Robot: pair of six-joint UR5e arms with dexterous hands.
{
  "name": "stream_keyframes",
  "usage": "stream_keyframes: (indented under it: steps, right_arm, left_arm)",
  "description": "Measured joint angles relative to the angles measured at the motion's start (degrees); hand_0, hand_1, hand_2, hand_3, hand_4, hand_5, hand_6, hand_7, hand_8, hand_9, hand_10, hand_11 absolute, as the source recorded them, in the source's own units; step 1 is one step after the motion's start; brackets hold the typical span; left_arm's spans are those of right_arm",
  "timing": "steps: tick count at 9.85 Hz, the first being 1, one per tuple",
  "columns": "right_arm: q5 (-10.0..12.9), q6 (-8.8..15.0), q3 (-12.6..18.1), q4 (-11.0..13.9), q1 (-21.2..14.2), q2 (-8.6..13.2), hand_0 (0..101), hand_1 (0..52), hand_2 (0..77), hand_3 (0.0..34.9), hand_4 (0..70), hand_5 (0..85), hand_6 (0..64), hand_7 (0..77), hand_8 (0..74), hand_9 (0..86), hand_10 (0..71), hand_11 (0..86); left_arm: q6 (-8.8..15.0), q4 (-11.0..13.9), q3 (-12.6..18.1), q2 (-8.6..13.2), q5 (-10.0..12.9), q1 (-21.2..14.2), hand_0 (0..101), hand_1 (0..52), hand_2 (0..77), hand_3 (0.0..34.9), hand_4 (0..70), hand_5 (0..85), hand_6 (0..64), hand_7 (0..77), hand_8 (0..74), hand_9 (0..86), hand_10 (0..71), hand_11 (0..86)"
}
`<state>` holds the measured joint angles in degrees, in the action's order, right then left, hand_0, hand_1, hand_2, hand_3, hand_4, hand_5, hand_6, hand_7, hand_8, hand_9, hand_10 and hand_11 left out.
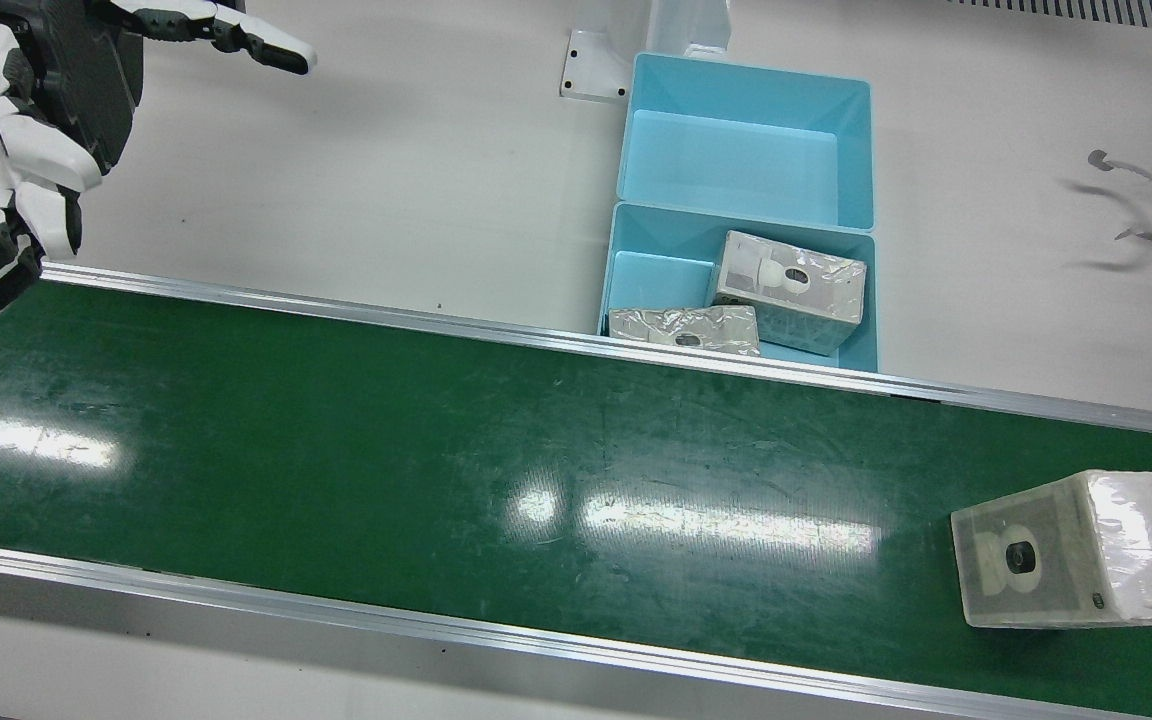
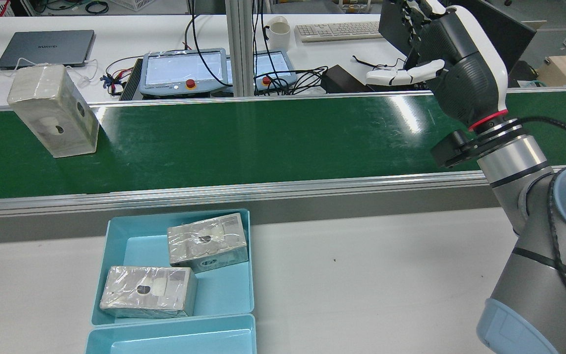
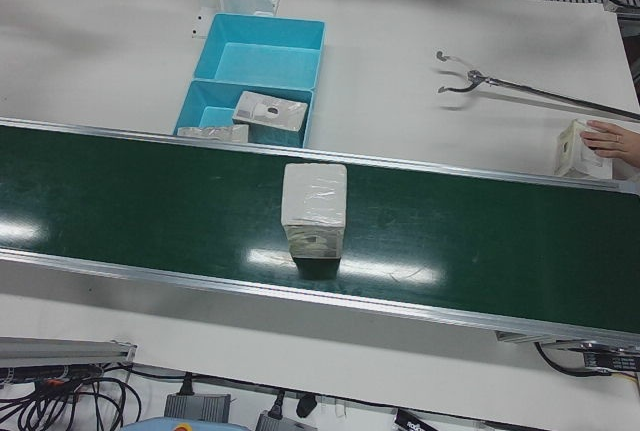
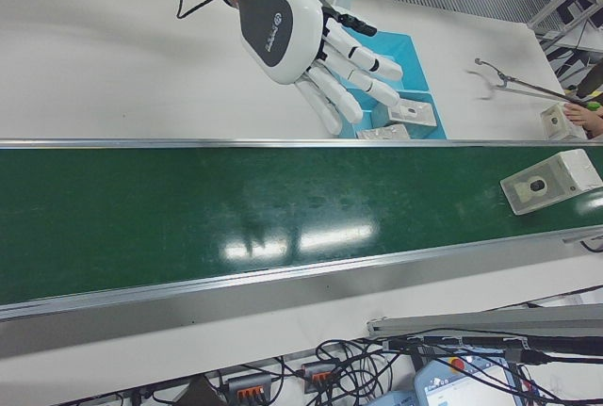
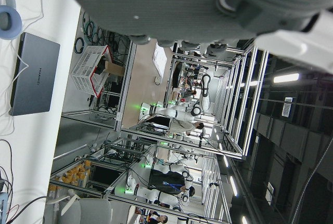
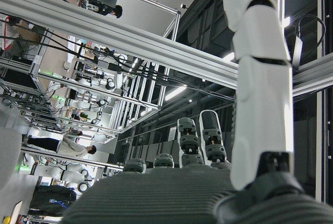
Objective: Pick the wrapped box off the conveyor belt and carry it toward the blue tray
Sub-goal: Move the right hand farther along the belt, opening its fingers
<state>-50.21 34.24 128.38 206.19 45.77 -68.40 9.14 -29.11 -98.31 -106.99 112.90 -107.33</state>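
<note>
A wrapped box [image 1: 1086, 550] stands on the green conveyor belt [image 1: 436, 440], far from both hands; it also shows in the rear view [image 2: 54, 113] and the left-front view [image 3: 314, 206]. The blue tray [image 1: 651, 275] beside the belt holds two other wrapped boxes [image 1: 791, 290]. My right hand [image 1: 36, 130] is open and empty, fingers spread, raised over the belt's edge at the opposite end from the box; the rear view [image 2: 455, 69] shows it too. Of my left hand, only the palm [image 5: 171, 0] shows, in its own camera.
A second blue tray [image 1: 736, 150], empty, sits behind the first. A metal grabber tool [image 1: 1146, 200] lies over the white table. A person's hand [image 3: 610, 141] holds a small box at the table's far side. Teach pendants [image 2: 184, 71] stand beyond the belt.
</note>
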Motion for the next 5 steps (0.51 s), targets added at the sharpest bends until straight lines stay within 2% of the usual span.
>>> stream_keyframes:
  steps: [2,3,4,5]
  right_arm:
    - [-1.02,-0.34,-0.65,-0.18,-0.21,-0.22,49,15.8,15.3,3.3,3.8,26.2,6.0,5.5,2.7,1.6,0.0,1.6]
    - [-1.24,-0.43,-0.73,-0.17,-0.33,-0.08,49,15.3,13.6,5.0,3.8,24.0,6.0,5.5,2.2,1.6,0.0,1.6]
    - [-1.36,-0.4,-1.2,-0.07,-0.29,0.01,48,15.3,13.6,3.8,3.8,25.1,6.0,6.0,1.6,1.6,0.0,1.6]
    - [-1.47,-0.42,-2.92,0.02,0.32,0.01,48,15.3,13.6,3.7,3.8,25.1,6.0,5.5,1.6,1.6,0.0,1.6]
  left_arm:
    - [0.0,0.0,0.0,0.0,0.0,0.0,0,0.0,0.5,0.0,0.0,1.1,0.0,0.5,0.5,0.0,0.5,0.5]
    - [0.0,0.0,0.0,0.0,0.0,0.0,0,0.0,0.5,0.0,0.0,1.1,0.0,0.5,0.5,0.5,0.0,0.5]
    - [0.0,0.0,0.0,0.0,0.0,0.0,0,0.0,0.5,0.0,0.0,1.1,0.0,0.5,0.5,0.0,0.5,0.5]
    - [0.0,0.0,0.0,0.0,0.0,0.0,0,0.0,0.5,0.0,0.0,1.1,0.0,0.5,0.5,0.0,0.5,0.5]
